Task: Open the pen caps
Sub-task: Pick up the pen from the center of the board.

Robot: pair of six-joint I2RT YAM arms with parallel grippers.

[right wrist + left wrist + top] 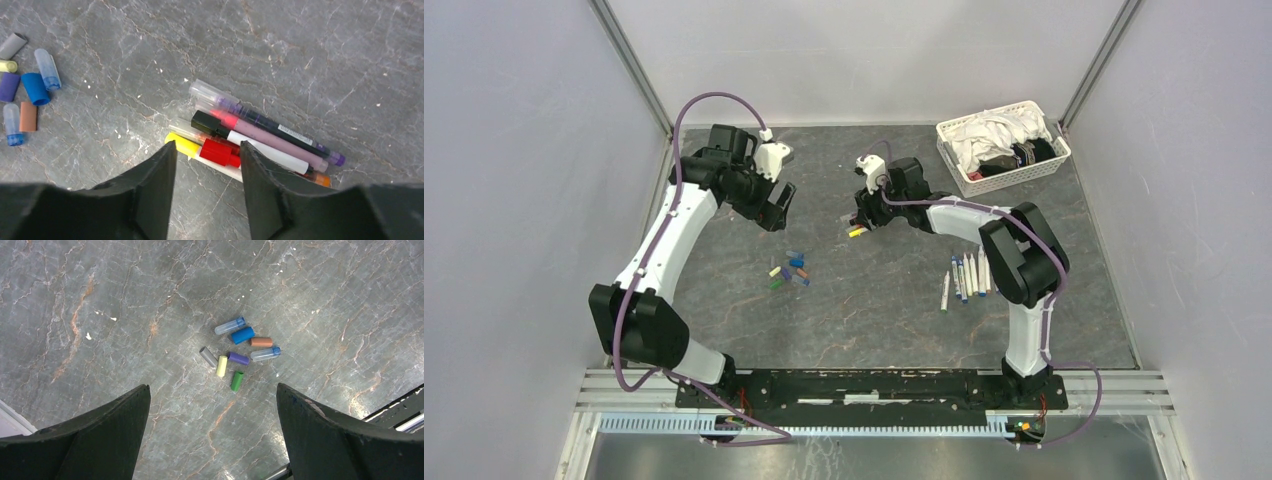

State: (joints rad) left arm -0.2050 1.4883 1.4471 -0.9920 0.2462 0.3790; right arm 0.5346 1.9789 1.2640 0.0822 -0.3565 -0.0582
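I record the left end effector [212, 387] apart over loose caps [242, 335], the right end effector [208, 150] parted astride the red cap [220, 152] of pens [265, 148] bunched on the table [310, 55]: judged light, slick, rigid; pinch cap crosswise.

The top view looks down from above and behind the arm bases, taking in the whole table [874, 300]; the left wrist view hangs high over the table's left middle, facing straight down between its own fingers [95, 440] onto the loose caps [240, 352]; the right wrist view sits low and close over a bundle of capped pens [260, 135], farther right; all three share the caps.
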